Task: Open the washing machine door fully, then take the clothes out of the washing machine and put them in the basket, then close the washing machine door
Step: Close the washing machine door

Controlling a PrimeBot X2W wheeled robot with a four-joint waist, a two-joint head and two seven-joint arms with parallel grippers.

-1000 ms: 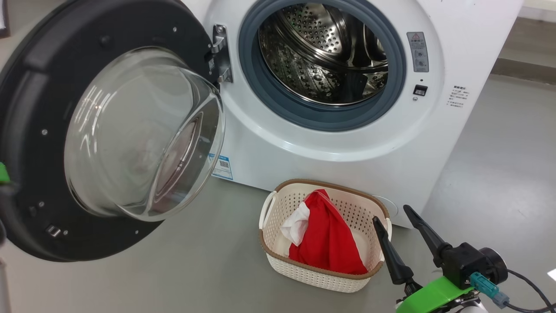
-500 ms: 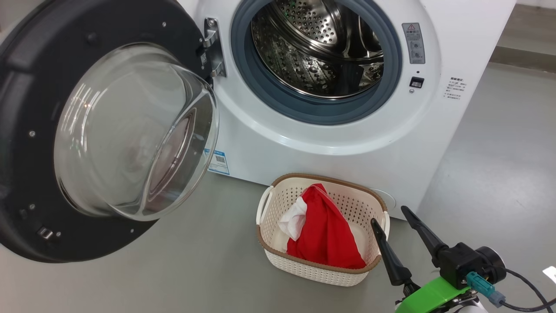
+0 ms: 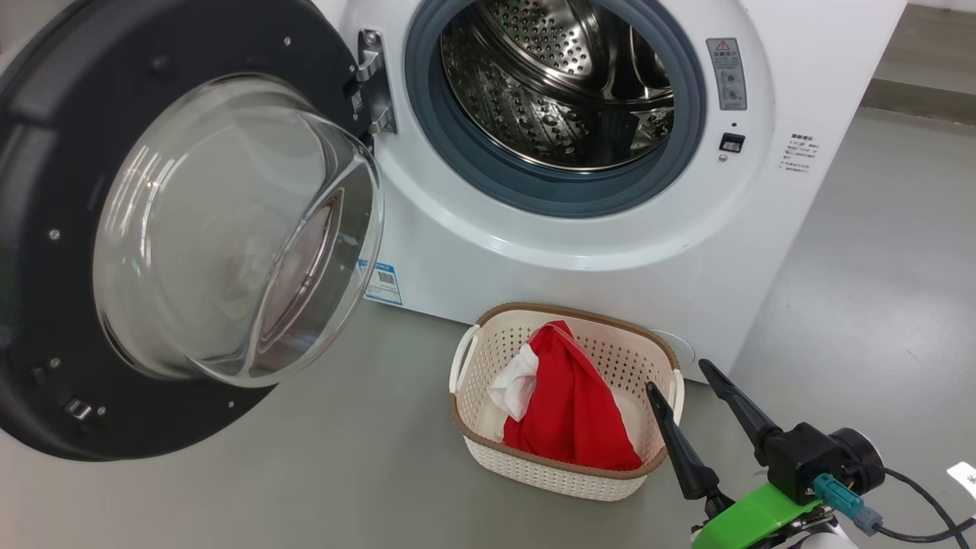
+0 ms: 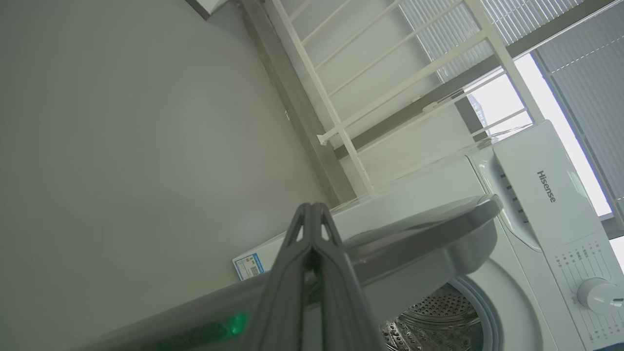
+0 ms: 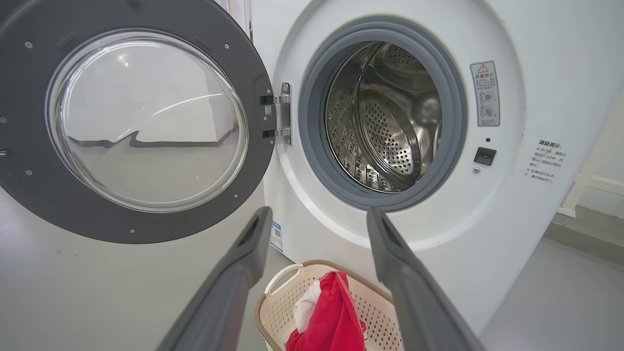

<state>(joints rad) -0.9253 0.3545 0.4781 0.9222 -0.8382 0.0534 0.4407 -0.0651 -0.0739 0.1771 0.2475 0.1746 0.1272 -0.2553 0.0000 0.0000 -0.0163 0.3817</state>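
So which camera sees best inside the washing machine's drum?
The right wrist view: it looks almost straight into the drum, with the whole opening in frame. The head view looks down at a slant and cuts off the top. The left wrist view catches just a sliver at its bottom edge.

From where I stand: one washing machine [image 3: 579,259], with one round door [image 3: 46,114] and one steel drum [image 3: 557,84]. Three labels on its front: one warning label [image 3: 726,74], one patch of small print [image 3: 801,152], one blue sticker [image 3: 381,282]. One basket [image 3: 534,476], holding two cloths: one red piece [image 3: 572,412] and one white piece [image 3: 518,389]. Two claws: the left claw [image 4: 310,207] and the right claw [image 3: 676,375].
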